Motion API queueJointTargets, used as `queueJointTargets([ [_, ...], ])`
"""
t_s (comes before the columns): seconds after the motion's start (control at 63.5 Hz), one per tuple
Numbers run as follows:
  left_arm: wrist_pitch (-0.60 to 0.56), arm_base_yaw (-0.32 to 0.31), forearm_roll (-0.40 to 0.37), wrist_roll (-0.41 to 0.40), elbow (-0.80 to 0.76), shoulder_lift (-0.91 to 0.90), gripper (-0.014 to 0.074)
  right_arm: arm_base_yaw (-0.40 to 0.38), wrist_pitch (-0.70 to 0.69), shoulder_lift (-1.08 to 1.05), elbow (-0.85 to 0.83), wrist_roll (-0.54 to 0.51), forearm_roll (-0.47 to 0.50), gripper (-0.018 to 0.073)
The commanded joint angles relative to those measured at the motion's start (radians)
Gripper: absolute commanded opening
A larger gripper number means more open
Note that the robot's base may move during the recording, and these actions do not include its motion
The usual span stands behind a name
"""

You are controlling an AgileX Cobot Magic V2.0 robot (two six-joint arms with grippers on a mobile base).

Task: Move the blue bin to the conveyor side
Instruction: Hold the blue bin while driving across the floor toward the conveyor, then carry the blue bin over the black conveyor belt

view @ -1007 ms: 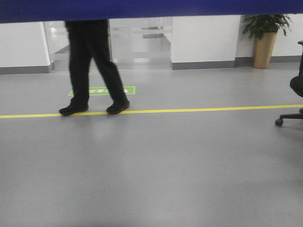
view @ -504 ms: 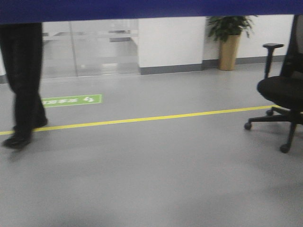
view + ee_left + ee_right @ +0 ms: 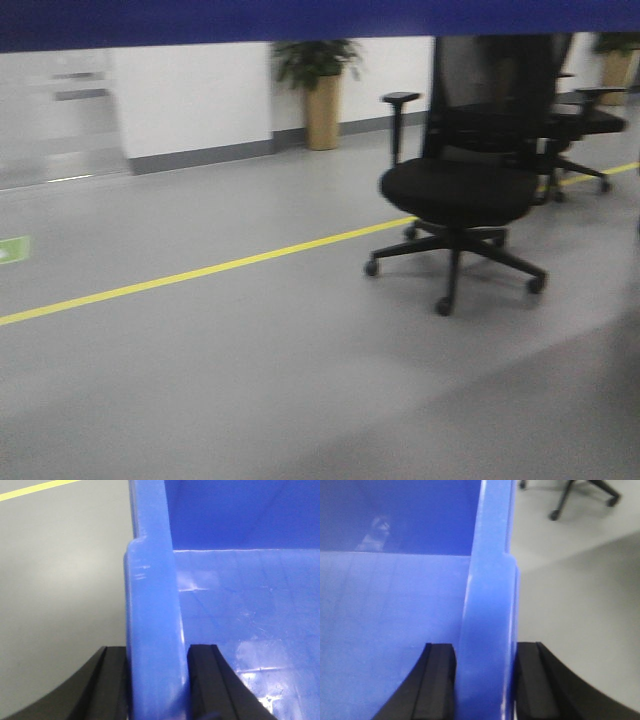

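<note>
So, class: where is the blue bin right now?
The blue bin is held between both arms: left gripper clamps one rim, right gripper the opposite rim, over grey floor.

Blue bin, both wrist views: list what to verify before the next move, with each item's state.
1. Left gripper clamps the blue bin by its rim: ok, one finger on each side of the wall.
2. Right gripper clamps the opposite rim: ok, same hold.
3. Bin free of load: cannot tell. The inner parts shown are bare, and the rest is out of view.
4. Way ahead free: not ok, an office chair stands on the floor in the front view.
5. Conveyor side in sight: cannot tell, no view shows it.
</note>
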Motion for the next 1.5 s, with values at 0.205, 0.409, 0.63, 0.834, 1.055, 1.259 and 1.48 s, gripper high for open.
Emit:
queueJointTargets([
  [0.205,-0.087,-0.004,0.037,0.012,-0.021,-0.017,-0.0017,-0.001,-0.11,-0.023,-0.013,-0.012,-0.043,-0.0081],
  [0.409,-0.087,-0.004,0.042,0.012,-0.021,-0.017,-0.0017,-0.001,-0.115,-0.023,-0.013,-0.012,-0.043,-0.0081],
  [0.63,-0.087,-0.004,0.045,0.012,-0.021,-0.017,-0.0017,-0.001,-0.115,-0.023,-0.013,-0.012,-0.043,-0.0081],
  [0.834,-0.087,-0.004,0.059,0.012,-0.021,-0.017,-0.0017,-0.001,-0.115,-0.023,-0.013,-0.012,-0.041,-0.0081],
  [1.055,-0.087,-0.004,0.061,0.012,-0.021,-0.017,-0.0017,-0.001,-0.115,-0.023,-0.013,-0.012,-0.041,-0.0081],
  [1.259,-0.087,-0.004,0.061,0.012,-0.021,-0.017,-0.0017,-0.001,-0.115,-0.023,-0.013,-0.012,-0.041,-0.0081],
  [1.48,-0.091,-0.004,0.061,0.012,-0.021,-0.017,-0.0017,-0.001,-0.115,-0.023,-0.013,-0.012,-0.041,-0.0081],
])
